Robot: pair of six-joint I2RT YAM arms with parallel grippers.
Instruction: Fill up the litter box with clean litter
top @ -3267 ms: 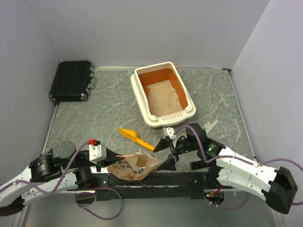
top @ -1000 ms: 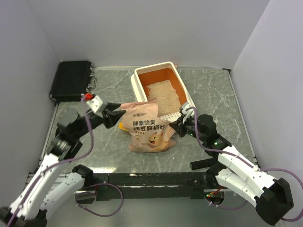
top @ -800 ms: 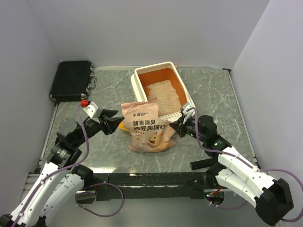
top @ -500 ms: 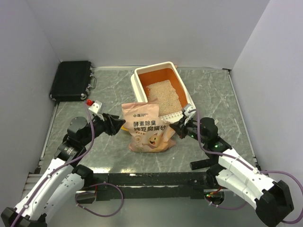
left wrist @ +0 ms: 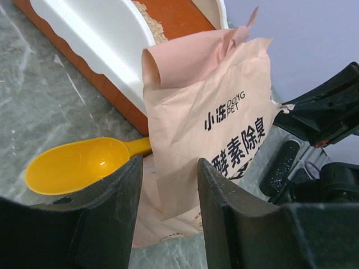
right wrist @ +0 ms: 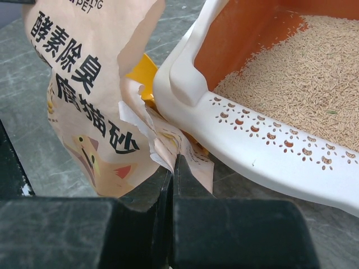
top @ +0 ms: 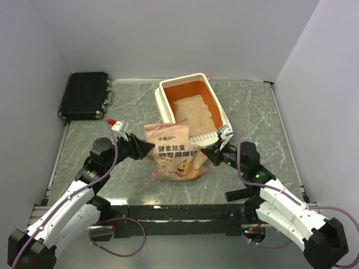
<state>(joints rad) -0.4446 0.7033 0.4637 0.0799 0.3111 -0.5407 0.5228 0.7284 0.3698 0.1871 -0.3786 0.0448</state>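
The litter box [top: 166, 106], cream outside and orange inside, stands at the back centre with clean litter [top: 193, 115] spread in it. A peach-pink printed bag [top: 174, 154] stands upright against its near end. My right gripper [top: 208, 152] is shut on the bag's torn right edge [right wrist: 162, 145], just below the box's slotted rim [right wrist: 263, 145]. My left gripper [top: 147, 148] is open at the bag's left edge, and that edge [left wrist: 168, 185] shows between its fingers without being clamped. A yellow scoop [left wrist: 73, 165] lies behind the bag, beside the box wall [left wrist: 95, 33].
A black case [top: 85, 95] lies at the back left corner. White walls close in the table on three sides. The arms' black base rail [top: 185, 212] runs along the near edge.
The bag was held up at the near edge and now stands upright before the litter box. My left gripper has let go of its top corner, sunk lower and neared its left edge.
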